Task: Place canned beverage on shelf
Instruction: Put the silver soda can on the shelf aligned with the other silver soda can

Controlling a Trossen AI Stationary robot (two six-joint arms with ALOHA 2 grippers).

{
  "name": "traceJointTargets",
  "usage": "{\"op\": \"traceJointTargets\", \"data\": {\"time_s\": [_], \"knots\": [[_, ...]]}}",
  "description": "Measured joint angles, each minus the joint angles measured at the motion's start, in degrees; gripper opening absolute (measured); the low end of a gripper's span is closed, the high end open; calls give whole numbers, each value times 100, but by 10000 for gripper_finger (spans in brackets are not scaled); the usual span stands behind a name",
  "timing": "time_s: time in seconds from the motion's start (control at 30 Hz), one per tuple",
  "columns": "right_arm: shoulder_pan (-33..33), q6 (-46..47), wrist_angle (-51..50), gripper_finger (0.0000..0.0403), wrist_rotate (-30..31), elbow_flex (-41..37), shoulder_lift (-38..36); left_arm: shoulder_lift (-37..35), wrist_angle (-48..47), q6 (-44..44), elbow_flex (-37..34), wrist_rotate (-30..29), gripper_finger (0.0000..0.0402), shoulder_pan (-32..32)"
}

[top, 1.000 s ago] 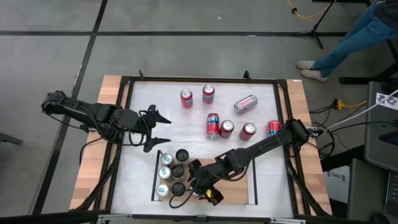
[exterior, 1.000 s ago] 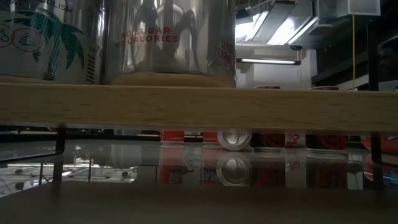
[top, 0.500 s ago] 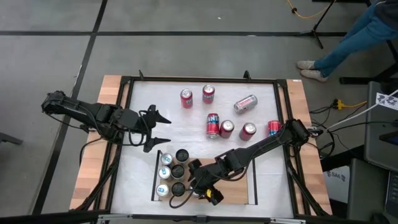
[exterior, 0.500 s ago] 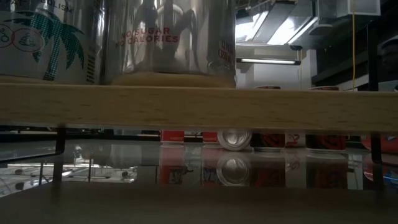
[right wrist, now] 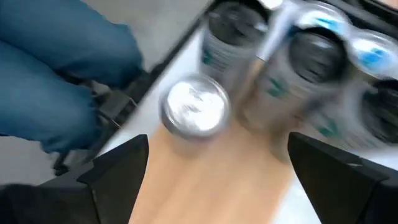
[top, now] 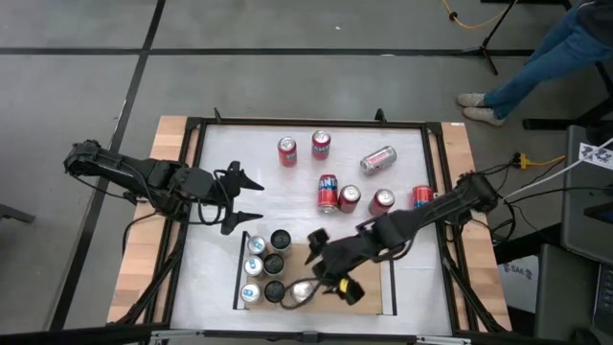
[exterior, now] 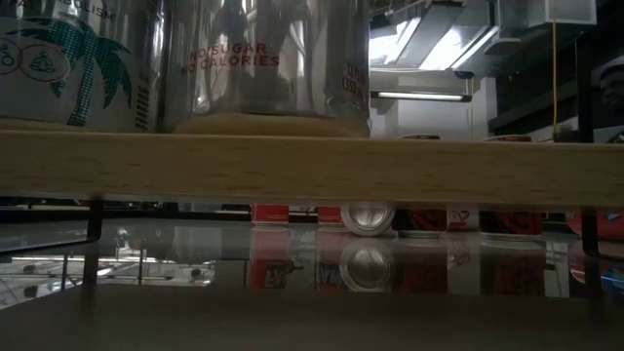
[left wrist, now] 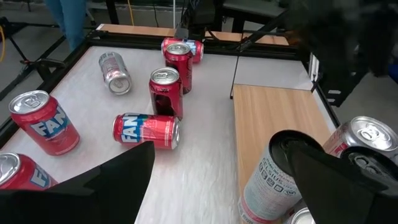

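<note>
The white tabletop (top: 287, 196) sits in a black frame, with light-wood strips along its left and right edges; a shelf (top: 369, 292), a light-wood panel with thin black rails on its short sides, stands at the near middle; on the shelf's left part are silver cans (top: 261, 266) grouped in two rows, one more silver can (top: 299, 290) just beside them; the right part is bare; on the tabletop beyond, red cans (top: 332, 195) are scattered, one silver can (top: 377, 159) lying on its side.
</note>
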Motion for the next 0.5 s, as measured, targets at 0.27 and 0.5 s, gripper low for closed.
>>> {"op": "traceJointTargets", "data": {"time_s": [0.27,0.5], "knots": [[-321,170,-1308,374,1188,2,-1015,0,22,0,0,-43,359,1],[-1333,302,-2594,374,1218,0,-1804,0,20,0,0,-151,359,1]]}}
